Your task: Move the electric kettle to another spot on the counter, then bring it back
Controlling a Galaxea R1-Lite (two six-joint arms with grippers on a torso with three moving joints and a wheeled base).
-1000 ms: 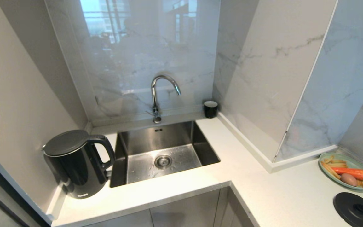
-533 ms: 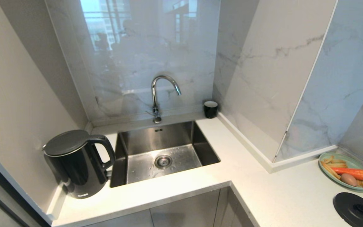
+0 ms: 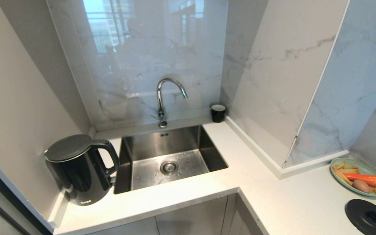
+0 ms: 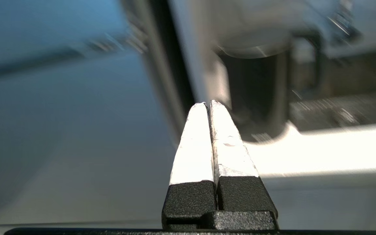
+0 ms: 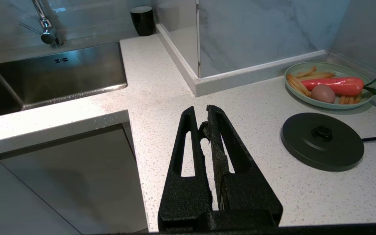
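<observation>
The electric kettle [image 3: 78, 169] stands upright at the lower left of the head view on the counter [image 3: 181, 199], beside the sink [image 3: 166, 160] (both grippers clenched, empty: left gripper [image 4: 210, 103], right gripper [image 5: 204, 112]).

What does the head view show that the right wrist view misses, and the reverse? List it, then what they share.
Only the head view shows the electric kettle, standing on the counter left of the sink, clear of both grippers. Only the right wrist view shows the right gripper, fingers shut and empty, hanging over the counter's edge. Both show the sink, the faucet, the black cup in the corner, the green plate with a carrot, and the round black base.
</observation>
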